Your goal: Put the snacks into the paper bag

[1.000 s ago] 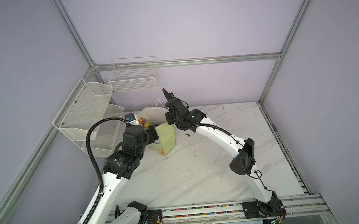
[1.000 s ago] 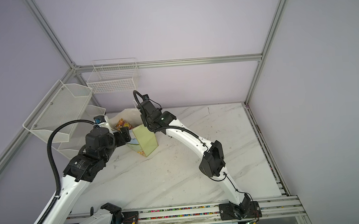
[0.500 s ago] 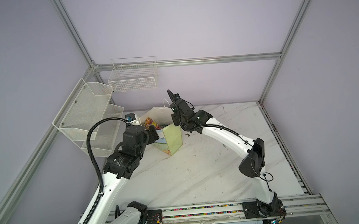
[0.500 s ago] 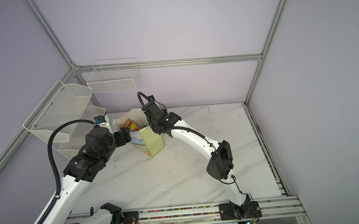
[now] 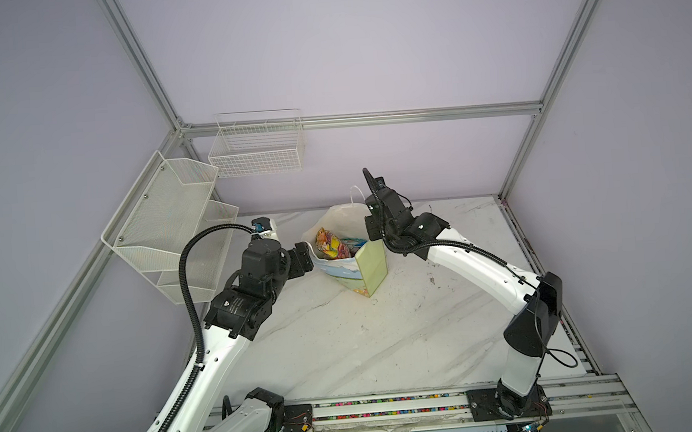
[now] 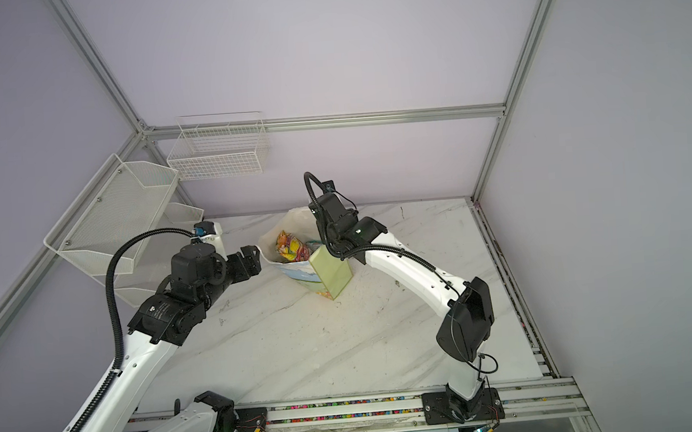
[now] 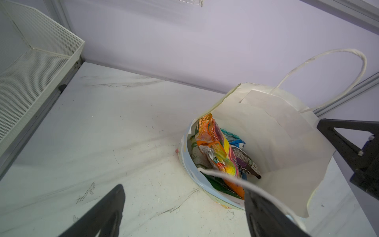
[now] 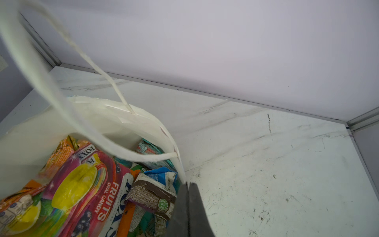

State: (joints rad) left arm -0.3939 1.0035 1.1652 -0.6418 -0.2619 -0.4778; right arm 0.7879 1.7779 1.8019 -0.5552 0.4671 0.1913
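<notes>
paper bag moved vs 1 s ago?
Yes. The paper bag has slid toward the right of both top views, away from the mesh wall rack, its rim pinched in the shut right tool.

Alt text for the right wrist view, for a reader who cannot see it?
The right gripper, shut, pinches the rim of the open paper bag, which holds colourful snacks, a fruit candy packet on top. A white string handle loops across the view; marble table and lilac wall lie beyond.

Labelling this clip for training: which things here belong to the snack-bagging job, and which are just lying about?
Job: upright white-lined paper bag; colourful crinkly snack packets inside it; left gripper; right gripper.
Lying about: white wire basket; white mesh tiered rack.
</notes>
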